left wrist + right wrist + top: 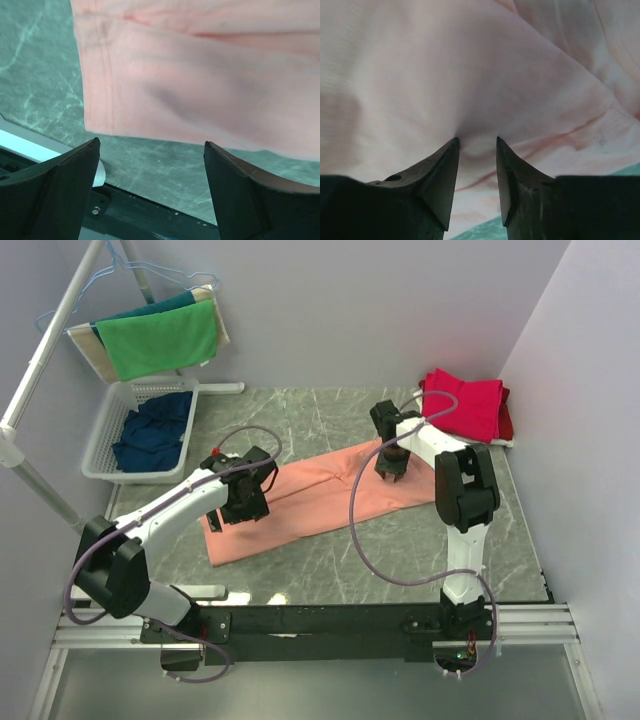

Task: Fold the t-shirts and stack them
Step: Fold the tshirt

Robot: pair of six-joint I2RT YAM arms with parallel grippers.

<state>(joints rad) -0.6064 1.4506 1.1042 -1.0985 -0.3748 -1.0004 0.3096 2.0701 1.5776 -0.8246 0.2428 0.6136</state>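
Observation:
A salmon-orange t-shirt (pixel 310 495) lies folded into a long strip across the middle of the table. My right gripper (pixel 391 472) presses down on its right part. In the right wrist view its jaws (pixel 477 140) stand a little apart, open, with a small bump of the shirt (pixel 445 65) between the tips. My left gripper (pixel 243 508) hovers over the strip's left end, wide open and empty (pixel 151 145), with the shirt's hemmed edge (pixel 200 85) just beyond the tips. A folded crimson-pink t-shirt (pixel 465 405) lies on a red one (pixel 506 418) at the back right. A dark navy t-shirt (pixel 152 430) is bunched in the basket.
A white plastic basket (pixel 100 455) stands at the back left, below a rack with a bright green cloth (pixel 160 340) over teal and beige ones. The black base rail (pixel 330 620) runs along the near table edge. Walls close in at the back and right.

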